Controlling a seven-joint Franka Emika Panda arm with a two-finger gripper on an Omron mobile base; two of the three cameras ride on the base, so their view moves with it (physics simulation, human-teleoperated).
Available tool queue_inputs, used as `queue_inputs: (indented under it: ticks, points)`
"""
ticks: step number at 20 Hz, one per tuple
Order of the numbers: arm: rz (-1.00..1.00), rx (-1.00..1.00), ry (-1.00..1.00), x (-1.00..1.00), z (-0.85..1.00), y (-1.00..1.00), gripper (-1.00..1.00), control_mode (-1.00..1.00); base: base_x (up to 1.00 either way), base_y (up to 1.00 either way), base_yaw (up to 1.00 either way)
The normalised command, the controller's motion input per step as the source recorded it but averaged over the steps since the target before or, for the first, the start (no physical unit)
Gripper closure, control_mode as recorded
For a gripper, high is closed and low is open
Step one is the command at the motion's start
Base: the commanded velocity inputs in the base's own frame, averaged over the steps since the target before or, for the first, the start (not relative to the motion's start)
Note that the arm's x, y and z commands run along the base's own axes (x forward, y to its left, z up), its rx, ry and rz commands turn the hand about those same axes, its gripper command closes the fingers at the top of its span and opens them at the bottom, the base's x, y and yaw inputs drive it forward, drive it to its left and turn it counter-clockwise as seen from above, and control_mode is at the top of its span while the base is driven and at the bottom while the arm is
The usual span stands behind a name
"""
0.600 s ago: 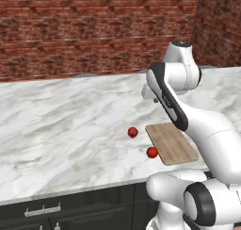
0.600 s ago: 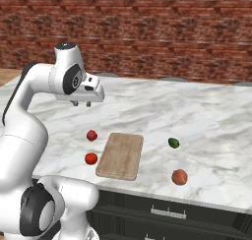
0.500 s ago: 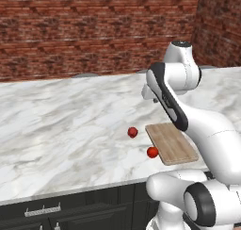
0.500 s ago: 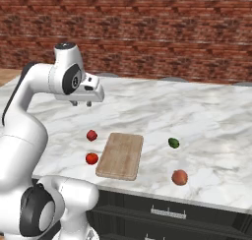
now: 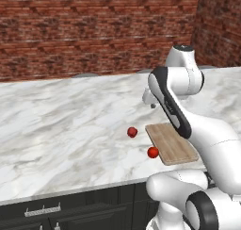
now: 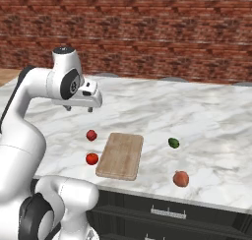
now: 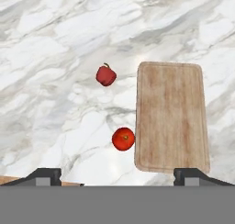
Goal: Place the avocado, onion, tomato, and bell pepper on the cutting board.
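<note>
The light wooden cutting board lies bare near the counter's front edge. Left of it sit the red bell pepper and, nearer the edge, the red tomato. On the board's right lie the dark green avocado and the peach-tan onion. My gripper hangs open high above the counter, over the pepper and tomato side, with nothing between its fingers.
A red brick wall runs behind the marble counter. Dark cabinet fronts with drawer handles sit below the counter's front edge. My own arm crosses over the board's right part in the left base view.
The hand has shifted slightly left and lower over the counter. The onion and the tomato have rolled slightly; the board has not moved.
</note>
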Motion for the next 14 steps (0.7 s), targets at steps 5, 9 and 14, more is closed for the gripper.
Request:
queue_inputs:
  ticks: [5, 9, 14]
  points:
    - [-0.03, 0.0, 0.01, 0.02, -0.19, 0.11, -1.0, -1.0, 0.0, 0.0, 0.0]
    - [-0.07, 0.0, 0.04, 0.22, -0.11, 0.19, -1.0, -1.0, 0.0, 0.0, 0.0]
    - [-0.08, 0.0, 0.1, 0.22, -0.25, 0.0, -1.0, -1.0, 0.0, 0.0, 0.0]
